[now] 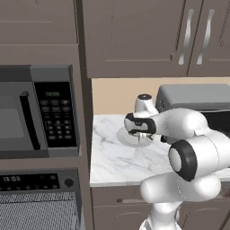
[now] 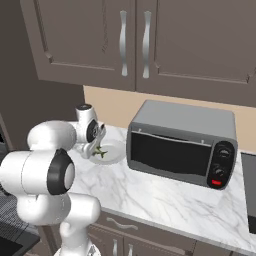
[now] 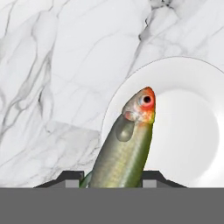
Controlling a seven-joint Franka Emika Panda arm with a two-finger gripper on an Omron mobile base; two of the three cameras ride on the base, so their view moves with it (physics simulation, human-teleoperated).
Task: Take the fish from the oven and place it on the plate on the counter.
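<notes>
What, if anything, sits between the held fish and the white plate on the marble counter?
Nothing visible does. The slender olive-green fish sits clamped in the hand, its head over the bare round white plate on the white marble counter. The silver toaster oven stands off to the side.

Plate (image 2: 114,151) sits on the counter (image 2: 165,200) near its left end, just left of the toaster oven (image 2: 181,142), which stands toward the back wall under the upper cabinets (image 2: 150,42). Gripper (image 2: 96,148) hangs directly over the plate's left part, with the fish (image 3: 127,148) between its fingers, head pointing out over the plate's rim and above its surface, not lying on it. Left of the counter, past a tall panel, the microwave (image 1: 38,112) sits in the cabinet column with the oven (image 1: 40,197) directly below it.
</notes>
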